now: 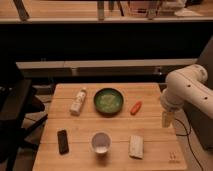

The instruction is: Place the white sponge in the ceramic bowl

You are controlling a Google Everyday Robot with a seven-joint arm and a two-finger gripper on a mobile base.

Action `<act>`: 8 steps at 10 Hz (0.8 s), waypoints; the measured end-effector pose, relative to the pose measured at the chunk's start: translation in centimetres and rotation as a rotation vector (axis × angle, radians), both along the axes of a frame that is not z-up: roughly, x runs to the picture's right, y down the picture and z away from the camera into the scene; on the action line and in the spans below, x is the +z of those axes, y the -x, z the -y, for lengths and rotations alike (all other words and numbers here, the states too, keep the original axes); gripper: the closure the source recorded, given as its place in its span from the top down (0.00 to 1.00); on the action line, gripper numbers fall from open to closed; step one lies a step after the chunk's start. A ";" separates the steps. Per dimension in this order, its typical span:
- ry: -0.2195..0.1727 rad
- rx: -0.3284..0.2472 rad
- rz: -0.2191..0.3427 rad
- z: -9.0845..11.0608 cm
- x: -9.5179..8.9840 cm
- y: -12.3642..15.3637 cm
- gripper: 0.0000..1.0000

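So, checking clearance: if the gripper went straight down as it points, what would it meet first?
The gripper, hanging by the table's right edge, would probably meet bare table, right of the sponge; depth unclear.

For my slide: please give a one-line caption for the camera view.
Open pincer hangs at right edge of table; white sponge lies on it, outside ceramic bowl.

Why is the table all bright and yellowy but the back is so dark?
Camera view: warm light falls on the wooden table, leaving the area just behind it almost black; camera view: the round dark-green ceramic bowl and flat off-white sponge are evenly lit, without glare; camera view: the white arm's end effector hangs by the table's right edge, pale in the same light.
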State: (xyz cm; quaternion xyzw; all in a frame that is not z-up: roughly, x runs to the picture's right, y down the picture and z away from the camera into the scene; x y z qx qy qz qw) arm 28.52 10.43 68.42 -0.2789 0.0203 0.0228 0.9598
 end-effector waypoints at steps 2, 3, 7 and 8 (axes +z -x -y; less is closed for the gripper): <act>0.001 -0.002 0.000 -0.1 0.0 0.0 0.80; 0.006 -0.016 0.006 -0.6 0.0 0.3 0.80; 0.030 -0.125 0.053 -3.9 -0.2 2.2 0.80; 0.033 -0.148 0.062 -4.1 -0.2 2.5 0.80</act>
